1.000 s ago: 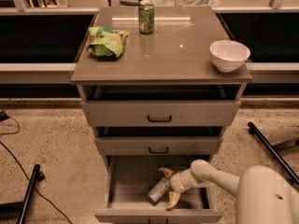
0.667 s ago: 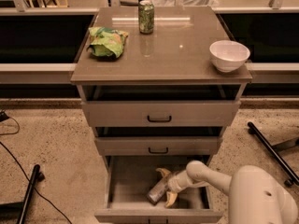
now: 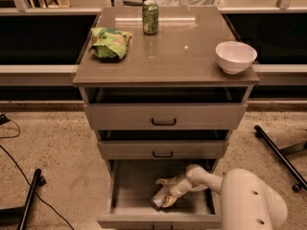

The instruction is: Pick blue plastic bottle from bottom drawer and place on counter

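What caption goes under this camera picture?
Robot gripper at the blue plastic bottle inside the open bottom drawer.

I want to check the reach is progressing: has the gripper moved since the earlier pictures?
Yes, slightly. The gripper has shifted toward the picture's left inside the bottom drawer, farther from its right wall, and is still down at the blue plastic bottle.

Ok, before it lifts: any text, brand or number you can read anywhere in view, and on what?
No text can be read in this view.
Green soda can on the counter: its print is too small to read.
Green bag: its print is unreadable.
Blue plastic bottle in the bottom drawer, at the gripper: its label is unreadable.
White bowl: no marking shows.
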### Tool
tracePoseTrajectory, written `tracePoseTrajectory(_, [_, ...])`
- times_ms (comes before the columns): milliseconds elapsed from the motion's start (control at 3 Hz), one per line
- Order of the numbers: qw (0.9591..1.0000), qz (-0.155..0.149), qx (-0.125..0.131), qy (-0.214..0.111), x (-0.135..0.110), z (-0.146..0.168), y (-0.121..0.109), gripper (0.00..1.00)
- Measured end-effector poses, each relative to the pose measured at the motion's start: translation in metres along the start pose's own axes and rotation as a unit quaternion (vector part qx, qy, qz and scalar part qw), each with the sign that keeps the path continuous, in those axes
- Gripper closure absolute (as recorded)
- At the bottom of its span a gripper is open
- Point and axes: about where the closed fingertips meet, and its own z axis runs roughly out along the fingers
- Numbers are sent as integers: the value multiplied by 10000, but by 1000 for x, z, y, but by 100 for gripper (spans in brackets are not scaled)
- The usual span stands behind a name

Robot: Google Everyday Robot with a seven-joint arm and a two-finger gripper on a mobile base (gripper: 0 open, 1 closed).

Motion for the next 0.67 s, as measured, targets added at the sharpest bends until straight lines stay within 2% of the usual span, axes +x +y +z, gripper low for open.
tracePoseTrajectory(333, [9999, 22, -96, 45, 10, 7, 2, 42])
tracePoseTrajectory(667, [9998, -33, -168, -74, 7, 8, 2, 55])
